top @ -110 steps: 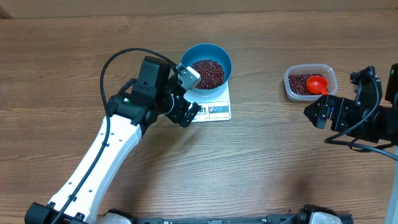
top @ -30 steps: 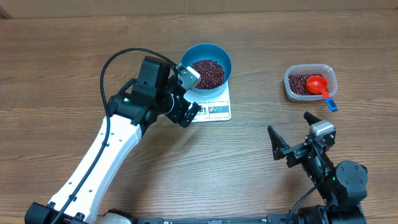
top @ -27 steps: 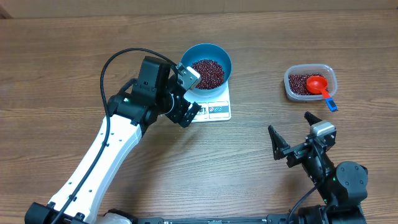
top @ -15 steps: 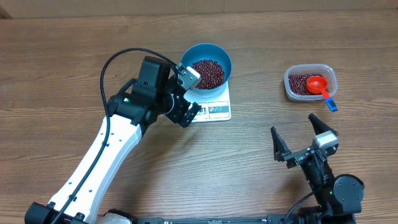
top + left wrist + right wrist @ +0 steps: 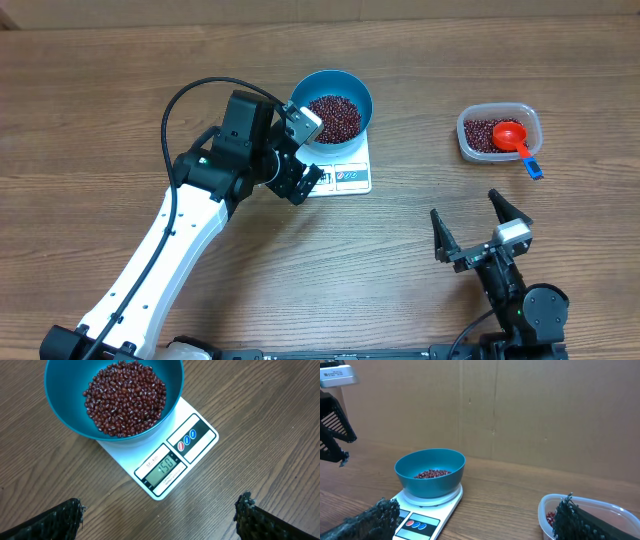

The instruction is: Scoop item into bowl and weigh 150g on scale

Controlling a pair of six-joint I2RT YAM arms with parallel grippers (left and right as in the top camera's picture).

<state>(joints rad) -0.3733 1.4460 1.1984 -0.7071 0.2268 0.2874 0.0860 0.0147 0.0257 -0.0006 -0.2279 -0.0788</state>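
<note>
Here, the scale (image 5: 172,467) sits with its display edge toward the robot, and the display reads 150. The bowl (image 5: 60,405) rests on the scale's far half, partly filled with beans (image 5: 125,397). Further right and well apart from it, a clear tub (image 5: 465,140) holds more beans and a red scoop (image 5: 511,135). The scoop's blue handle end pokes out over the tub's near rim.

The right gripper (image 5: 466,208) hangs near the table's front edge, jaws spread wide and empty, well short of the tub. The left gripper (image 5: 159,510) hovers just to the near left of the scale, jaws likewise spread, gripping nothing.

Everything stands on a wood-grain table (image 5: 400,280). Beyond its far edge, the right wrist view shows a plain brown cardboard wall (image 5: 545,410).

A few seconds earlier the right arm was beside the tub. It has pulled back to the front of the table, uncovering the scoop's handle. Bowl, scale and left arm have not moved.
</note>
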